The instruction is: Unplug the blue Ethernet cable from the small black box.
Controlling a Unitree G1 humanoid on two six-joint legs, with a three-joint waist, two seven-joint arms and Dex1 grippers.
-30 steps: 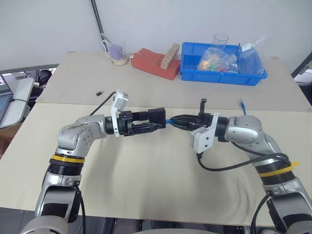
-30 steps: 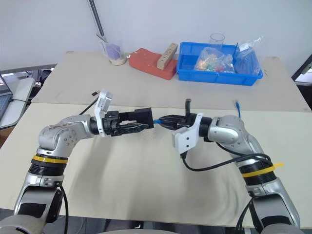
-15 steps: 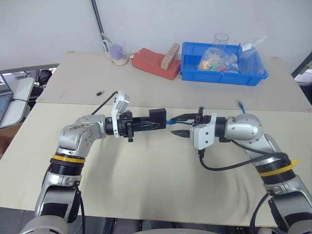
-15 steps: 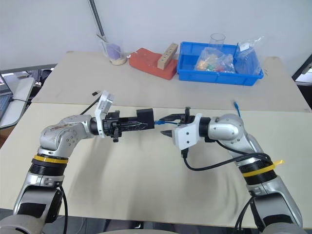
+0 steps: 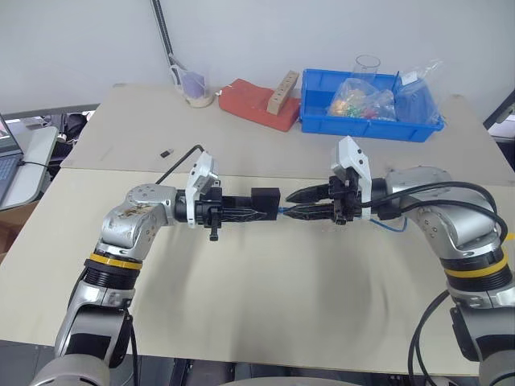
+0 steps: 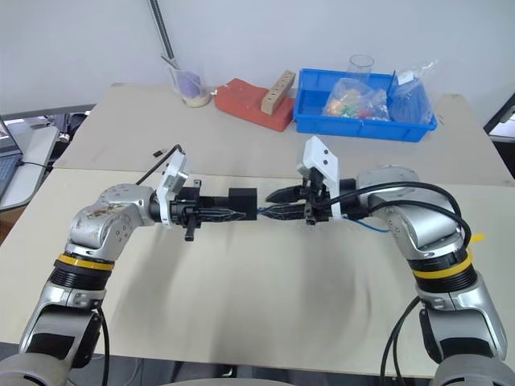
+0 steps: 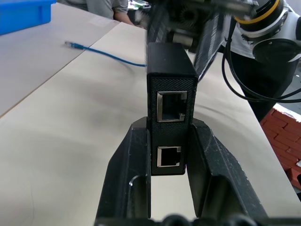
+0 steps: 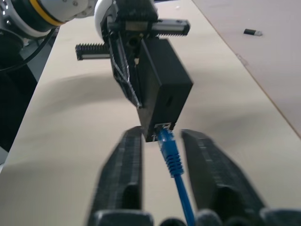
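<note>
At centre frame in the left eye view, the left gripper (image 5: 256, 203) clamps the small black box (image 5: 265, 199) steady above the table (image 5: 265, 322), while in the right wrist view the right gripper (image 8: 164, 146) straddles the still-plugged blue Ethernet cable (image 8: 171, 157), fingers (image 8: 123, 169) parted, not yet gripping.

Lab or workshop: plain beige counter (image 5: 265, 322), blue parts bin (image 5: 370, 121) of bagged bits, plastic beaker (image 5: 364, 66), bare white wall (image 5: 80, 40).
</note>
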